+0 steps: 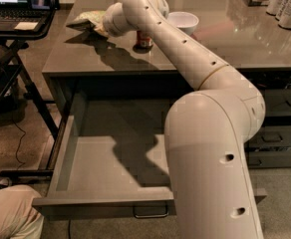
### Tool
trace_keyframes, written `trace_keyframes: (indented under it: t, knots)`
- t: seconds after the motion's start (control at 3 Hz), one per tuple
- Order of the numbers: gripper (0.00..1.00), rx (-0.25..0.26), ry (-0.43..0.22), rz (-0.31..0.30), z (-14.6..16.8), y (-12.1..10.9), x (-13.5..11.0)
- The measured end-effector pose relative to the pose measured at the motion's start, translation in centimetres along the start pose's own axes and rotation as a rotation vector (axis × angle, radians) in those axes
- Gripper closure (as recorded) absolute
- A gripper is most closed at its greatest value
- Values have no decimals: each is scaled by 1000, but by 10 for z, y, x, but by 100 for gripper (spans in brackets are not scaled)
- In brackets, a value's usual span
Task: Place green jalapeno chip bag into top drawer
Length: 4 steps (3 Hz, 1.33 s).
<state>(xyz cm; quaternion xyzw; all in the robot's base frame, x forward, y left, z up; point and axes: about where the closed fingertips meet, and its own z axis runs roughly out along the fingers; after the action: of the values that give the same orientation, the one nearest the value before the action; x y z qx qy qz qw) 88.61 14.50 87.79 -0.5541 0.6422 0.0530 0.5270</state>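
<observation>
The scene was taken by one camera, set high behind the cream jointed arm (210, 133) and angled down and forward. The wide grey top drawer (100, 168) was seen near, at lower left; the glossy grey-brown countertop (245, 49) lay beyond. The gripper (99, 26) was seen at the upper left.
</observation>
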Motion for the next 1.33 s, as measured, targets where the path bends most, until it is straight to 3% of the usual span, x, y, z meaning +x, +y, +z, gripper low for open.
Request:
trace_keyframes:
  t: [0.33,0.67,1.0,1.33]
  knots:
    - [100,46,-5,-69,-25,-11,-16]
    - [100,50,-44,-156,-63,-8,-44]
    - [100,-5,-115,-256,-102,6,-80]
    - [100,-118,-161,-377,-133,31,-114]
